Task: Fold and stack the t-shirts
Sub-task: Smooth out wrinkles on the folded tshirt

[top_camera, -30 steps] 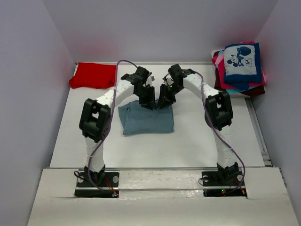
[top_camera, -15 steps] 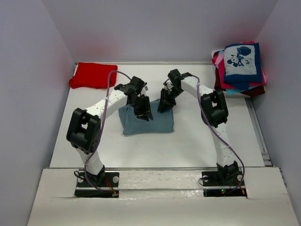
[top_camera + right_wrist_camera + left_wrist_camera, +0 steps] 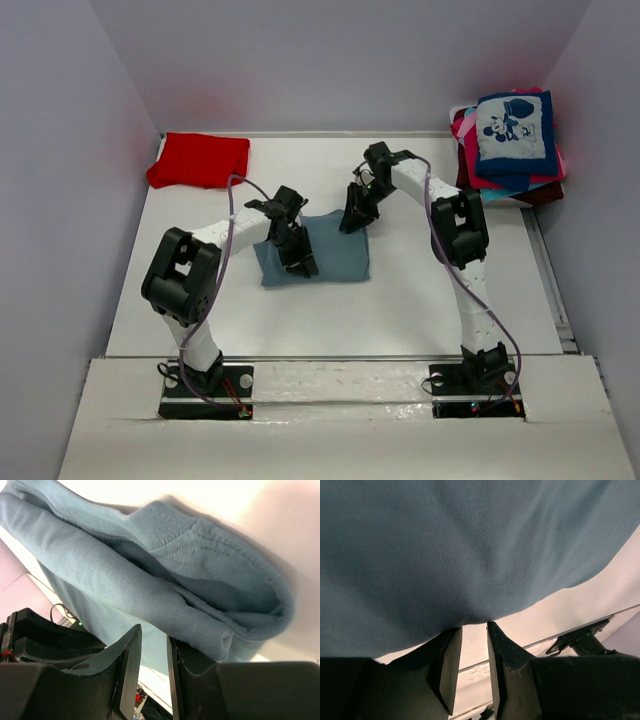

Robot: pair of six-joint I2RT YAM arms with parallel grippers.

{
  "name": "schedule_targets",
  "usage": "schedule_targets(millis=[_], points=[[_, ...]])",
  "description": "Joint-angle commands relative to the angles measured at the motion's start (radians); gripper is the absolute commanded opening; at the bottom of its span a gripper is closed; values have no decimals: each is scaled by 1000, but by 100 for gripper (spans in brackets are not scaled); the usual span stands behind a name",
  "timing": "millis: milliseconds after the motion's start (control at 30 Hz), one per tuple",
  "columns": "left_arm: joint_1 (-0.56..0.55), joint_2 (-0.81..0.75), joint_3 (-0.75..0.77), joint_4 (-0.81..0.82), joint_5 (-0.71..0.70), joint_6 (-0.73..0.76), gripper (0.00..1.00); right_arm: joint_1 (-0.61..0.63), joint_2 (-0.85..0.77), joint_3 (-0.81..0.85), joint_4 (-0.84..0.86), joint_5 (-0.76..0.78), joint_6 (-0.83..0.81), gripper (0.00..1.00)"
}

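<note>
Your grey-blue t-shirt (image 3: 335,250) lies folded mid-frame on the table (image 3: 420,290), well apart from the red t-shirt (image 3: 200,160) at upper left and the stack (image 3: 512,135) at upper right. It is soft, light cotton and will likely sag, so pinch every layer at a folded edge. The left gripper (image 3: 474,625) is slightly parted at the near hem, holding nothing. The right gripper (image 3: 154,630) is likewise parted, beside the thick folded corner. Only the right wrist view shows those layers; only the overhead view shows the stack.
</note>
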Motion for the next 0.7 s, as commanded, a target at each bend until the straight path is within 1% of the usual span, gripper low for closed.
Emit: schedule_targets(millis=[0,100,333,467,567,667], points=[[8,22,28,37,-40,-41,39,-9,38,49,11,3,-21,33],[17,51,51,28,-46,-32,39,-9,49,46,9,1,-21,33],[35,92,17,62,30,-30,39,-9,78,34,-18,24,-35,33],[45,92,6,59,38,-25,39,-18,88,27,-49,78,-41,33],[83,89,2,45,36,-15,39,-38,63,-18,-49,113,-39,33],[114,82,8,28,29,5,39,-47,21,-115,-11,110,-33,33]])
